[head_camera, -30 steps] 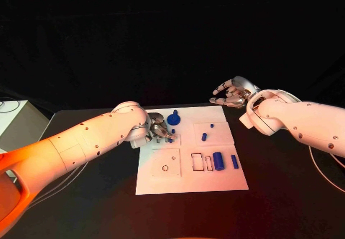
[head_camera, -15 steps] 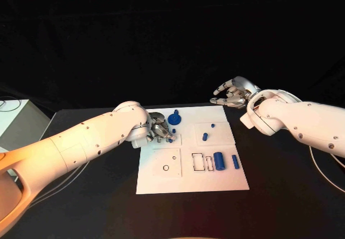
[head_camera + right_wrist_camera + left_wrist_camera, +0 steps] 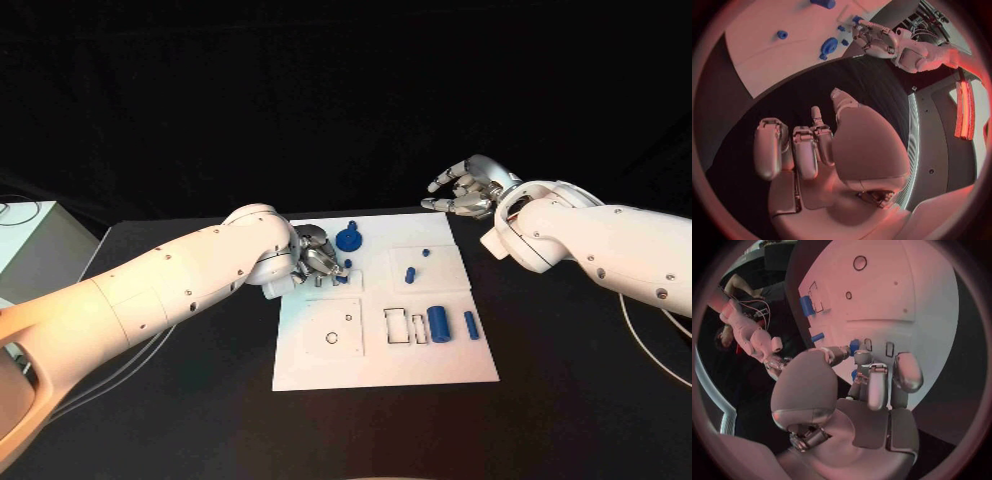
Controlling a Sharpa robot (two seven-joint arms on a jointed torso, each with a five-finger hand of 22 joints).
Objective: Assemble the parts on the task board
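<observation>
A: Head view?
B: Left hand (image 3: pixel 317 262) at the task board (image 3: pixel 382 360)'s nine o'clock edge, pinching a small blue part (image 3: pixel 346 264). Right hand (image 3: pixel 464 190), fingers apart, hovers off its one o'clock corner.
A: Left wrist?
B: Fingertips (image 3: pixel 856 347) pinch that part (image 3: pixel 854 345).
A: Right wrist?
B: Right hand (image 3: pixel 811 145) holds nothing.

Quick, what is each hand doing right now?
Left hand: fingers on a small blue part; a firm hold cannot be told.
Right hand: open, holding nothing.
</observation>
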